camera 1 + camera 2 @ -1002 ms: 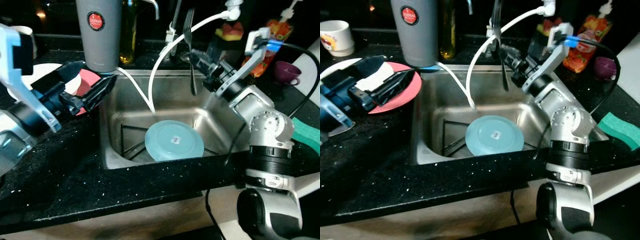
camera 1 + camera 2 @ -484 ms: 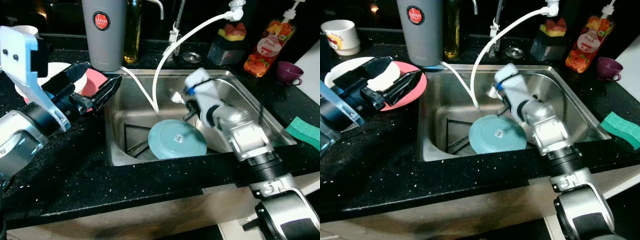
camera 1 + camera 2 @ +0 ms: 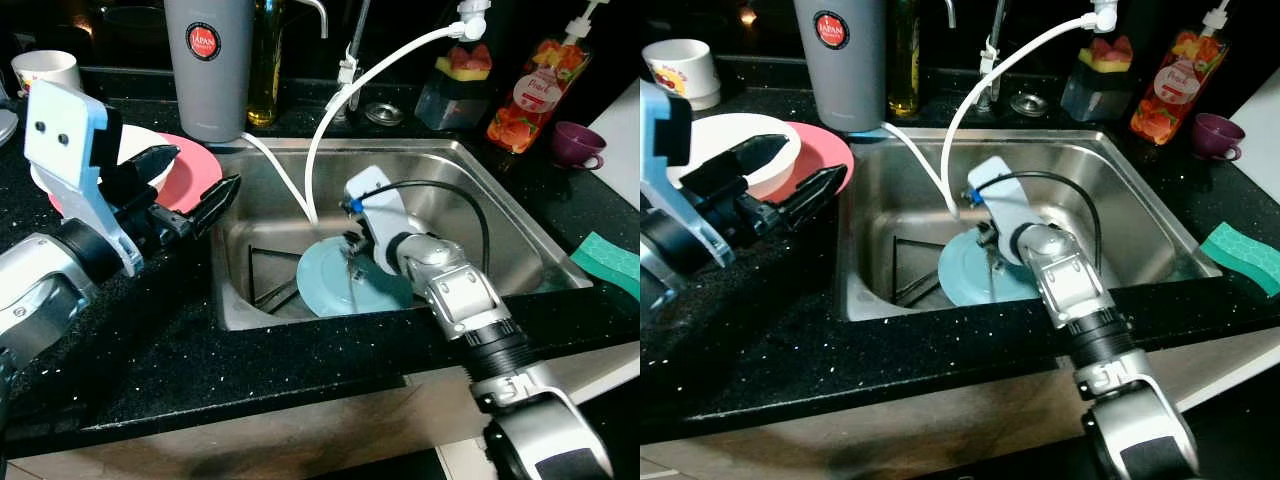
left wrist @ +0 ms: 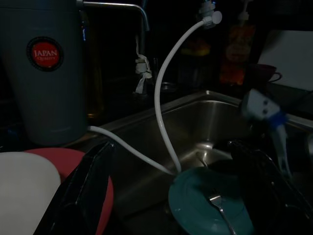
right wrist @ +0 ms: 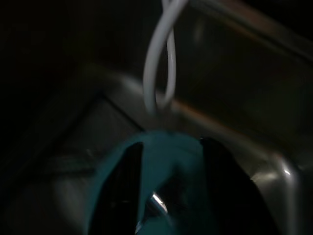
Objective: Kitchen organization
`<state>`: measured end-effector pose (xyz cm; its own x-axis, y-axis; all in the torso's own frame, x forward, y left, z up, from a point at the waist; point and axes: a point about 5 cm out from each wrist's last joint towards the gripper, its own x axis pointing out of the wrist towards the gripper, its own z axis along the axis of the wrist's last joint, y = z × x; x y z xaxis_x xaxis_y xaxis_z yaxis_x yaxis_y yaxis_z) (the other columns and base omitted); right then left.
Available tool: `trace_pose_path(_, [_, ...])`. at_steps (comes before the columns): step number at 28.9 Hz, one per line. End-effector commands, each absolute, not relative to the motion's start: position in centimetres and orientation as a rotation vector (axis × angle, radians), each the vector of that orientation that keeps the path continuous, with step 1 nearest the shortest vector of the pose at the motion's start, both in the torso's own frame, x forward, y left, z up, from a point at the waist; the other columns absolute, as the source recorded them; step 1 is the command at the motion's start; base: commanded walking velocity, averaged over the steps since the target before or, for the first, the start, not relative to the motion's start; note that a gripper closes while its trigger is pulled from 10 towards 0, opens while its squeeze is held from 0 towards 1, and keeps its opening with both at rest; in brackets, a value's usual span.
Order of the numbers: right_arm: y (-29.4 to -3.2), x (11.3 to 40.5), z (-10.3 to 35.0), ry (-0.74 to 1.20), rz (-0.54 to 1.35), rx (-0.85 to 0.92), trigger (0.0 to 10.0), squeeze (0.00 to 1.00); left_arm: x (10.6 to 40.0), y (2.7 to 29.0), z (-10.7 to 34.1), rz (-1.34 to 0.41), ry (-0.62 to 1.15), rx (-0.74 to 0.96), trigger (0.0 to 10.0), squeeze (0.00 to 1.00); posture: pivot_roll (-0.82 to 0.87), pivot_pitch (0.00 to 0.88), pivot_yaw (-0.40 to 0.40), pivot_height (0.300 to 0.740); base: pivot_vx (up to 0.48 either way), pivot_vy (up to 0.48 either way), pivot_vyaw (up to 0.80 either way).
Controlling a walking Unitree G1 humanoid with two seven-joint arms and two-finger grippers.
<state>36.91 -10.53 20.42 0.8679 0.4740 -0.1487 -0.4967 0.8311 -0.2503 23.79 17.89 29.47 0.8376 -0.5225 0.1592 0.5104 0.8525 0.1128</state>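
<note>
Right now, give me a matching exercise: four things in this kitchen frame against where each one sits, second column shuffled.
Things:
1. teal plate
2. pink plate
3. green sponge
4. purple cup

Places:
A. counter, right of the sink, near its front edge
B. inside the sink
C. counter, left of the sink
D. counter, back right, beside the soap bottle

Pairs: 1-B, 2-C, 3-A, 4-D

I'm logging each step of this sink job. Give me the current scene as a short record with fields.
sink contents: teal plate, fork held over it, white hose end
right gripper: down in the sink, over the plate, fork between its fingers
left gripper: open, held above the counter beside the pink plate
counter right: green sponge, purple cup
</note>
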Motion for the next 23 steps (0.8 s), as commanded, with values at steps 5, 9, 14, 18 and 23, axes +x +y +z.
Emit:
trace_pose_path(5, [-9.4,35.9,22.7,-0.034,0.683,0.018,10.0,0.0,23.6,17.9,29.1,-0.557,-0.162,0.111,10.0,0.0,0.16,0.0,-0.064,0.74,0.0,0.0,0.16])
trace_pose_path(9, [-8.9,35.3,23.1,-0.062,0.755,0.077,10.0,0.0,23.6,18.1,29.0,-0.556,-0.147,0.132,10.0,0.0,0.16,0.0,-0.065,0.74,0.0,0.0,0.8])
trace_pose_path(14, [-7.5,32.5,23.6,-0.132,1.022,0.149,10.0,0.0,22.5,19.1,27.7,-0.594,-0.006,0.324,10.0,0.0,0.16,0.0,-0.061,0.74,0.0,0.0,0.79])
trace_pose_path(18, [-7.0,31.0,23.2,-0.135,1.148,0.097,10.0,0.0,22.0,19.8,27.5,-0.606,0.045,0.378,10.0,0.0,0.17,0.0,-0.06,0.74,0.0,0.0,0.19])
trace_pose_path(23, [-7.0,28.3,22.7,-0.105,1.362,0.063,10.0,0.0,21.9,22.1,27.0,-0.575,0.135,0.466,10.0,0.0,0.17,0.0,-0.061,0.74,0.0,0.0,0.0])
